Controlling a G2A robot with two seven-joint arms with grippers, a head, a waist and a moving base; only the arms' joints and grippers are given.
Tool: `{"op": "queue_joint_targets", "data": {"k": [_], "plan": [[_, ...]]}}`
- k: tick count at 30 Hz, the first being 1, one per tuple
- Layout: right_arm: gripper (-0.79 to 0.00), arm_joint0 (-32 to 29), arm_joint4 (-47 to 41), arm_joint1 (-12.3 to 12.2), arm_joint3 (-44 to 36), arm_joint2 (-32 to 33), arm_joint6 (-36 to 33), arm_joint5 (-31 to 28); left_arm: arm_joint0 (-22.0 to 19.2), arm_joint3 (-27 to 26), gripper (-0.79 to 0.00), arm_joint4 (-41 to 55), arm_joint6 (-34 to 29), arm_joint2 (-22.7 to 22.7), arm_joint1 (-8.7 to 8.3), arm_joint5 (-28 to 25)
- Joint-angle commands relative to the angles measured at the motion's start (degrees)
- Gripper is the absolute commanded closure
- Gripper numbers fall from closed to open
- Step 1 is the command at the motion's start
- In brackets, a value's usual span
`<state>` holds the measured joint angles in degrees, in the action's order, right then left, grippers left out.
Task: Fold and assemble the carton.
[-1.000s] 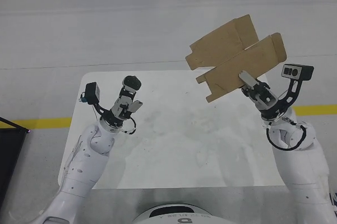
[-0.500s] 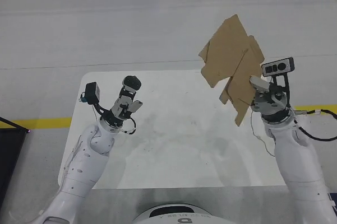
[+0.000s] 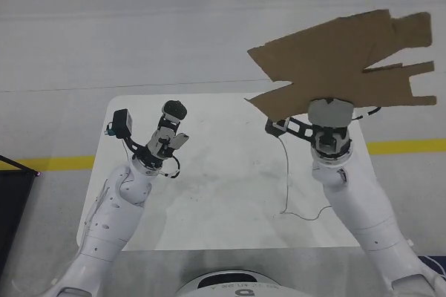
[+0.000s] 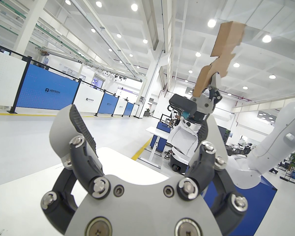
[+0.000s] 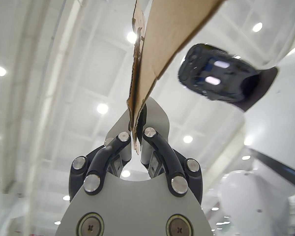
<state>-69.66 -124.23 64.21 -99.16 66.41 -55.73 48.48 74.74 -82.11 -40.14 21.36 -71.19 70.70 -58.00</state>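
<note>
A flat, unfolded brown carton (image 3: pixel 341 63) is held high above the table's far right corner, spread wide toward the top camera. My right gripper (image 5: pixel 137 121) is shut on its lower edge, with the cardboard (image 5: pixel 162 37) rising upward from between the fingers. The left wrist view shows the carton (image 4: pixel 221 57) edge-on, clamped in the right gripper (image 4: pixel 211 87) across the table. My left gripper (image 4: pixel 142 128) stands open and empty, pointing upward over the table's left side, where the top view shows it as well (image 3: pixel 171 126).
The white table (image 3: pixel 230 193) lies bare between the arms. A thin cable (image 3: pixel 286 185) hangs from the right arm onto the tabletop. A yellow floor line (image 3: pixel 52 162) runs under the table, and a dark object (image 3: pixel 0 200) stands at the left edge.
The right arm has swung the carton upward and turned it, so that it now looks larger to the top camera. The left arm has not moved.
</note>
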Motion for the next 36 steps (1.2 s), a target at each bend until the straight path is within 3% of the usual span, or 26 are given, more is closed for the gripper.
{"op": "queue_joint_targets", "data": {"k": [1,7,14,16,19,23,30,36], "plan": [[0.0,0.7,-5.8,0.0,0.5,0.5,4.0,4.0,0.0,0.0,-0.785,0.0,0.0,0.0,0.0,0.0],[0.0,0.2,-9.6,0.3,1.3,1.7,9.0,9.1,0.0,0.0,-0.785,0.0,0.0,0.0,0.0,0.0],[0.0,0.2,-7.5,1.3,2.2,3.1,8.5,8.2,0.0,0.0,-0.785,0.0,0.0,0.0,0.0,0.0],[0.0,0.6,0.1,1.4,2.1,5.8,6.6,2.5,0.0,0.0,-0.785,0.0,0.0,0.0,0.0,0.0],[0.0,0.1,19.3,1.5,2.5,11.0,-1.4,-14.5,0.0,0.0,-0.785,0.0,0.0,0.0,0.0,0.0],[0.0,-1.2,30.5,1.5,5.2,14.3,-6.5,-29.1,0.0,0.0,-0.785,0.0,0.0,0.0,0.0,0.0],[0.0,-4.9,47.6,1.3,1.3,20.9,-4.5,-51.7,0.0,0.0,-0.785,0.0,0.0,0.0,0.0,0.0],[0.0,-8.8,68.1,1.5,-3.8,24.7,4.4,-73.3,0.0,0.0,-0.785,0.0,0.0,0.0,0.0,0.0]]}}
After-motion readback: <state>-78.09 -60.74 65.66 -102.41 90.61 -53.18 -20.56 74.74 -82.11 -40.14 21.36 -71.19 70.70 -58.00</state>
